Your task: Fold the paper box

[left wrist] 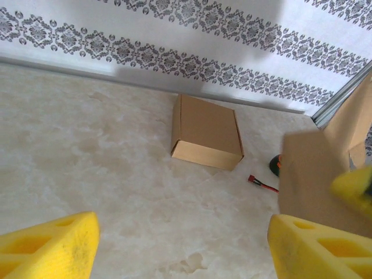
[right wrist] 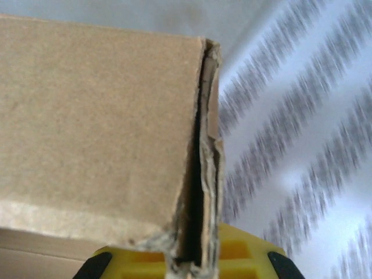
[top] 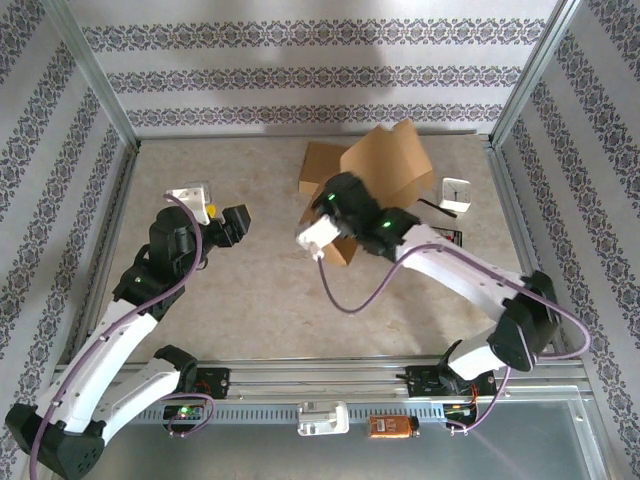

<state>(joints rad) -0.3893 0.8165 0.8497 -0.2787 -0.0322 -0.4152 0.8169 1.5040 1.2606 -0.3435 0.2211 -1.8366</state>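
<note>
The paper box (top: 388,170) is a brown cardboard box, partly unfolded, tilted up at the back right of the table. My right gripper (top: 343,205) is shut on one of its flaps. In the right wrist view the flap's ragged edge (right wrist: 200,174) runs down between the yellow pads (right wrist: 244,256). My left gripper (top: 226,216) hovers open to the left of the box, apart from it. Its yellow fingers (left wrist: 49,244) stand wide over bare table, and the box's panel (left wrist: 311,180) rises at the right of that view.
A small closed cardboard box (left wrist: 206,131) lies near the back wall, just behind the held one (top: 318,165). A white device (top: 457,192), a dark object (top: 450,237) and a red-wired connector (left wrist: 261,183) lie to the right. Metal frame posts (top: 100,80) edge the table.
</note>
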